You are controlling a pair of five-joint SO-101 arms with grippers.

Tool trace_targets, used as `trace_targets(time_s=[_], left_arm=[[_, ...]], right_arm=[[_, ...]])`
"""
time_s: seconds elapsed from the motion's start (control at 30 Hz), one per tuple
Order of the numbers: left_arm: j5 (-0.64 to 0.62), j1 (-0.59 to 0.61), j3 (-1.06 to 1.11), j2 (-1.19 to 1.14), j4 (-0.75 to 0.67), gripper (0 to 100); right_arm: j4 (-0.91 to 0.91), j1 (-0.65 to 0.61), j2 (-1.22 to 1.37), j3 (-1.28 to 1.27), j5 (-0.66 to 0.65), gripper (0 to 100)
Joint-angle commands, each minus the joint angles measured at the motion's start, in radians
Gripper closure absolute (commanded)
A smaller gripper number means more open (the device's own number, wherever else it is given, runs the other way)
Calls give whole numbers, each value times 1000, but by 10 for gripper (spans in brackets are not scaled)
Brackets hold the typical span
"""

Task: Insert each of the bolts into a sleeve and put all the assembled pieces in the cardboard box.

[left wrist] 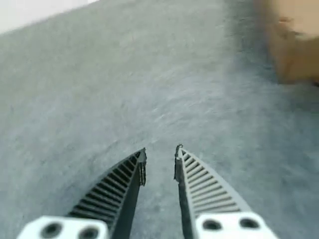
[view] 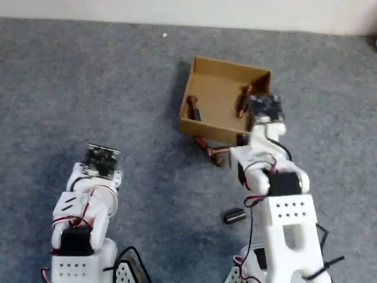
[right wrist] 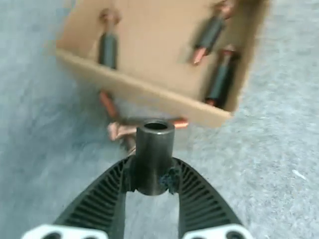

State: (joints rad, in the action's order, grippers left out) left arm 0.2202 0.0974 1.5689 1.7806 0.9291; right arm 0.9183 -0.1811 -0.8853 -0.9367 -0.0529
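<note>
Right gripper [right wrist: 152, 177]: I see its jaws closed partway around a dark sleeve [right wrist: 155, 149], pinching it low on its sides. The sleeve stands upright with its open bore facing the camera.
Where it sits: in the high view the right arm [view: 277, 194] stretches over the near right corner of the cardboard box [view: 206, 130], so the gripped sleeve hangs just at the box's near wall.
Left gripper [left wrist: 160, 164]: jaws a little apart, nothing between them, grey carpet [left wrist: 124, 89] under the tips. It hovers well off from the box, on the left side of the table.
Box contents: I count three assembled pieces [right wrist: 209, 32] lying flat inside. Each is a dark sleeve with copper-coloured bolt ends poking out.
Loose bolts [view: 209, 147]: a small cluster of copper-coloured ones on the carpet, just outside the box's near wall. I cannot tell the exact count.
Spare sleeve [view: 234, 216]: one more dark sleeve lies on its side on the carpet, beside the right arm's base and apart from the bolts.
</note>
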Motion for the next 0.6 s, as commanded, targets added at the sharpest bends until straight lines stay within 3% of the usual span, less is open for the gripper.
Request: trace_targets(time_s=[0.0, 0.2, 0.57], left_arm=[[95, -182, -166, -4, 147, 874], [157, -323, -272, -73, 206, 854], [356, -483, -682, -855, 196, 810]], right_arm=[[-116, 74, -73, -47, 63, 994], [-216, 228, -102, -84, 169, 994], [-255, 348, -102, -84, 224, 994]])
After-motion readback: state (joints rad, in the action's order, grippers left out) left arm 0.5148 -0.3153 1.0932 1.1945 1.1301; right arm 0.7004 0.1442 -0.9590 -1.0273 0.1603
